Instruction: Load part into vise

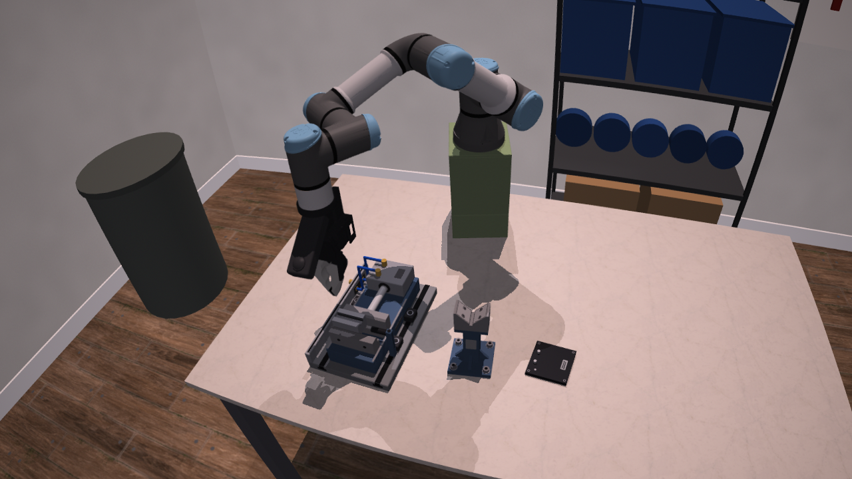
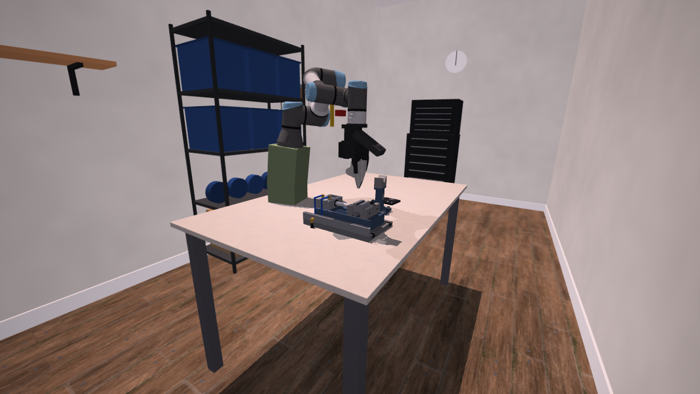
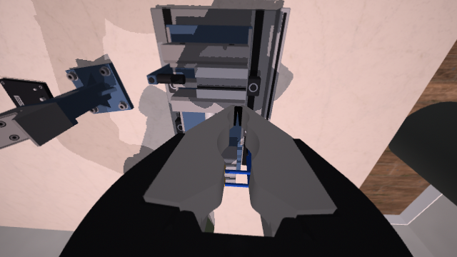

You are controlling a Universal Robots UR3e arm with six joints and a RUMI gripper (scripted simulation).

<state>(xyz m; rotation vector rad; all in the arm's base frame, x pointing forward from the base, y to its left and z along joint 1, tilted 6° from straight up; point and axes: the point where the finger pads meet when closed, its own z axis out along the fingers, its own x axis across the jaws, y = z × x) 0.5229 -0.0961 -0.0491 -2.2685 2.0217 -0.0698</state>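
Note:
My gripper (image 1: 331, 287) (image 2: 359, 183) (image 3: 238, 107) is shut with nothing between its fingers. It hangs above the air-cylinder end of the vise (image 1: 357, 359) (image 2: 350, 216) (image 3: 214, 33). The grey part (image 1: 357, 324) (image 3: 221, 73) lies between the vise jaws, with a dark slot line showing on top in the wrist view. One end of it is near the dark work stop rod (image 3: 171, 78). The black infeed plate (image 1: 550, 362) (image 3: 25, 91) is bare. The V-block (image 1: 471, 319) (image 2: 380, 188) (image 3: 46, 114) stands empty between the vise and the plate.
A tall dark bin (image 1: 152, 226) (image 3: 428, 143) stands on the floor left of the table. The arm's green pedestal (image 1: 479, 184) is at the back of the table. A shelf rack (image 1: 655, 154) stands behind. The vise sits close to the table's front edge.

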